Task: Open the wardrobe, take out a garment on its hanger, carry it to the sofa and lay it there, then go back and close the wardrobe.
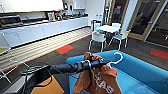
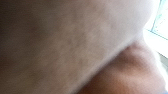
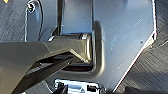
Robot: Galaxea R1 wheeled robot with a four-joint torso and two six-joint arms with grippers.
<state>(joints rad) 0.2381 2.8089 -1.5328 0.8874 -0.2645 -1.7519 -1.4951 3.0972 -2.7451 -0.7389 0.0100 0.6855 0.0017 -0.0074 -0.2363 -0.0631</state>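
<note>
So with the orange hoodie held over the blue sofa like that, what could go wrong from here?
The burnt-orange hooded sweatshirt hangs bunched around the left end effector, so it might snag on release. The thin white hanger sticks out sideways with the fabric gathered off it, so it may slip free. The garment hangs near the front edge of the bright blue upholstered sofa, so part could slide toward the floor.

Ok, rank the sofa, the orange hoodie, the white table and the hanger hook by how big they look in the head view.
Largest to smallest:
1. sofa
2. orange hoodie, though it hangs close to the camera
3. white table, far back, so it looks small
4. hanger hook
</note>
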